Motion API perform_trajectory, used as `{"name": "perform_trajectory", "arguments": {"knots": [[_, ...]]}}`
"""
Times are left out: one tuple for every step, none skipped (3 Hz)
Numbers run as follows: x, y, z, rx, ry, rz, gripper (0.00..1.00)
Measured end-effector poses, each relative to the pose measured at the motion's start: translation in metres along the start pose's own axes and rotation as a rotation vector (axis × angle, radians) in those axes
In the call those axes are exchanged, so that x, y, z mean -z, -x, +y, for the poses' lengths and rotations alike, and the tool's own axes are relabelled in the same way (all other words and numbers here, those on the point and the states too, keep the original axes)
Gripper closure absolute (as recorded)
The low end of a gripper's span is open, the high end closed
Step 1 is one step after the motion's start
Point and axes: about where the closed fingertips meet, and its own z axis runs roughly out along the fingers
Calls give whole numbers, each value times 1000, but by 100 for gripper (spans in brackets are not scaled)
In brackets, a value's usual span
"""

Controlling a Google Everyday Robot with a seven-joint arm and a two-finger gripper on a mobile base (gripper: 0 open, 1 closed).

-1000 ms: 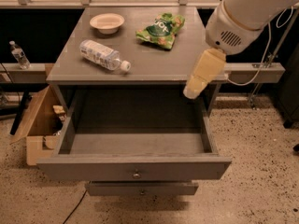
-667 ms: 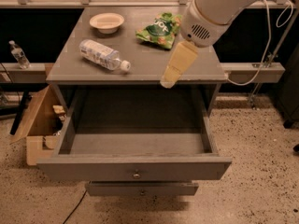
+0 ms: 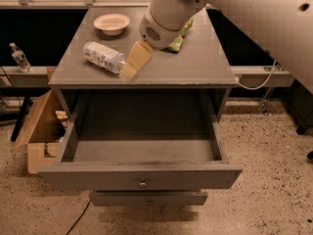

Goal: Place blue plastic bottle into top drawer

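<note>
The blue plastic bottle [image 3: 101, 57] lies on its side on the left part of the grey table top [image 3: 195, 67], its right end hidden behind my gripper. My gripper [image 3: 132, 63] is a tan wedge pointing down and left, just right of the bottle and above the table's front edge. It holds nothing that I can see. The top drawer [image 3: 142, 176] is pulled fully out below the table top, and nothing shows inside it. Its round knob [image 3: 142, 183] is on the front panel.
A pale bowl [image 3: 112, 23] stands at the back left of the table. A green snack bag [image 3: 180, 37] lies partly behind my arm. A narrower lower drawer front [image 3: 149, 198] sits under the open drawer. A cardboard box [image 3: 40, 131] and a small bottle [image 3: 19, 58] are at the left.
My arm has swung left across the table top, from beyond its right front corner to right beside the bottle. The bottle and the drawer have not moved.
</note>
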Motion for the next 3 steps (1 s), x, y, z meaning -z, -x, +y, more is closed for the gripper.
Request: {"name": "perform_trajectory", "arguments": {"knots": [[-2, 1, 0, -2, 2, -1, 0], [-7, 0, -1, -20, 5, -9, 0], [-51, 26, -17, -64, -9, -35, 0]]}}
